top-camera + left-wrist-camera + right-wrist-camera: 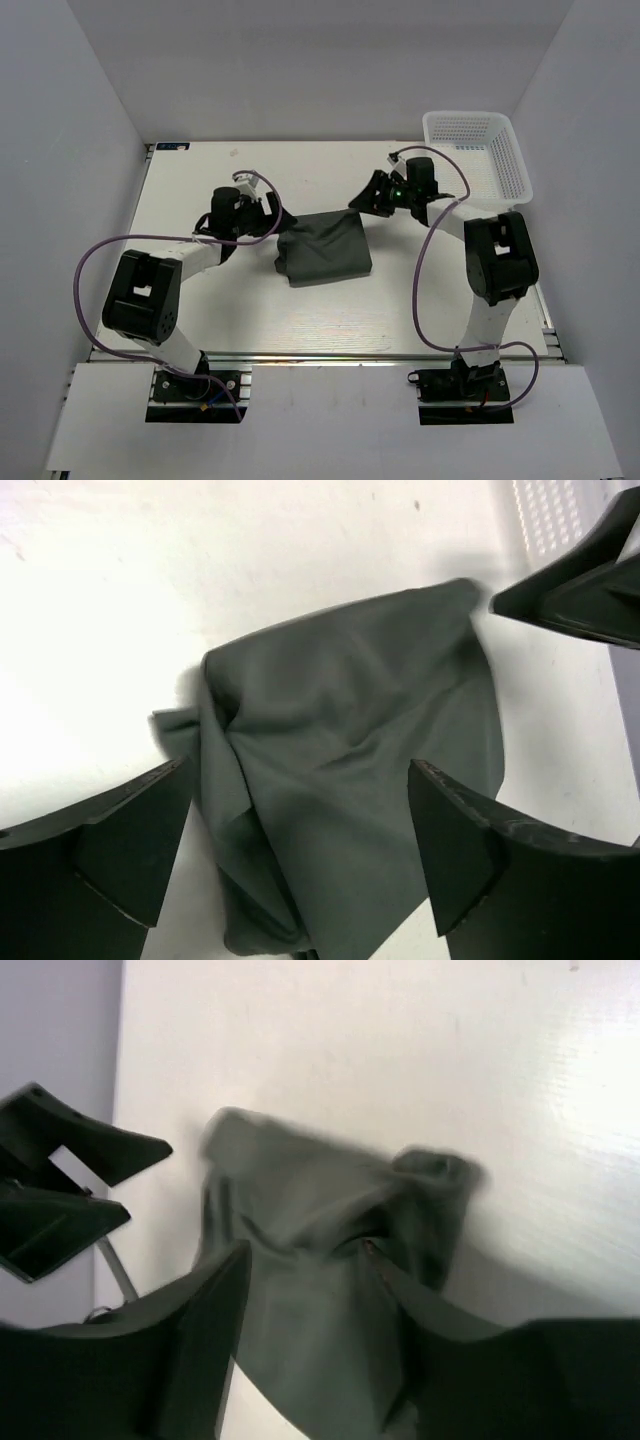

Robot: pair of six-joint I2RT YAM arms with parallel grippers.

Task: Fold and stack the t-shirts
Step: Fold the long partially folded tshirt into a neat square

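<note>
dark grey-green t-shirt [323, 249] bunched mid-frame on surface [300, 320]; left hand [298, 770] spread at its left edge, right hand [308, 1248] spread at its upper right.

One dark grey-green t-shirt [323, 249] lies flat near the middle of the white tabletop [400, 300]. It is folded into a rough, slightly skewed rectangle, plain and soft. Shallow creases run across its top layer, and loose folds bunch along its left edge.
</note>
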